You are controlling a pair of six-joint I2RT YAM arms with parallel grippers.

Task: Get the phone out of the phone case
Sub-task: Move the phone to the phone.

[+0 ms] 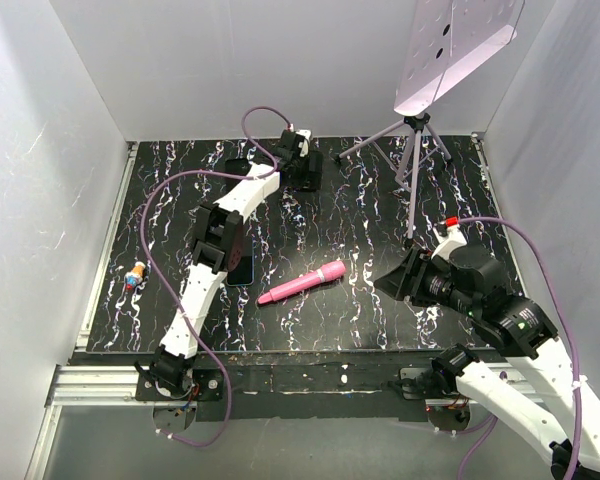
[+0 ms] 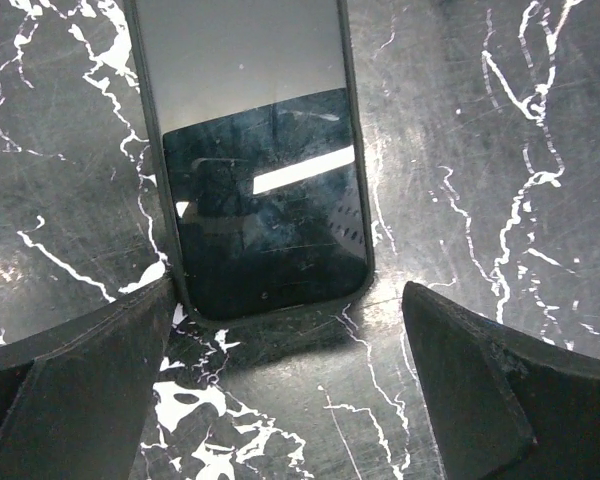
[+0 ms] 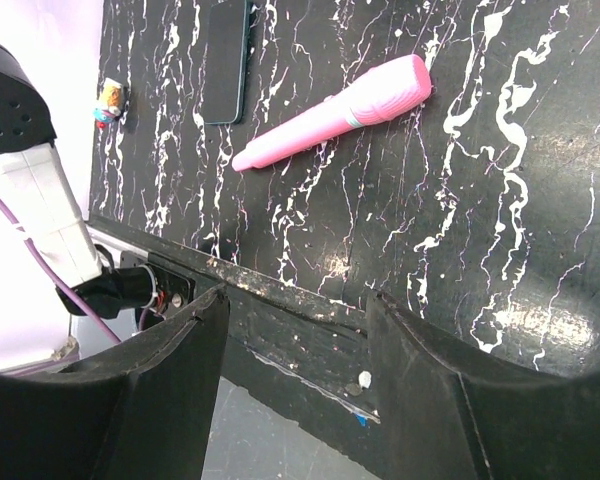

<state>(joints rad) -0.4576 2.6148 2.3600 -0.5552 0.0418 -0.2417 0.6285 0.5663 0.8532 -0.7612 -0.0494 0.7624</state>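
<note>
A dark phone in a thin dark case (image 2: 260, 200) lies flat on the black marbled table, screen up. It shows as a dark slab at the back centre in the top view (image 1: 308, 172). My left gripper (image 2: 288, 300) is open, its fingers either side of the phone's near end and not gripping it; in the top view (image 1: 298, 152) it is reaching far back. My right gripper (image 3: 298, 300) is open and empty above the table's front edge, at the right of the top view (image 1: 400, 280).
A second dark flat slab with a teal edge (image 1: 241, 266) lies under the left arm, also in the right wrist view (image 3: 225, 60). A pink pen-like stick (image 1: 302, 282) lies mid-table. A small toy (image 1: 134, 276) sits far left. A tripod (image 1: 412, 150) stands back right.
</note>
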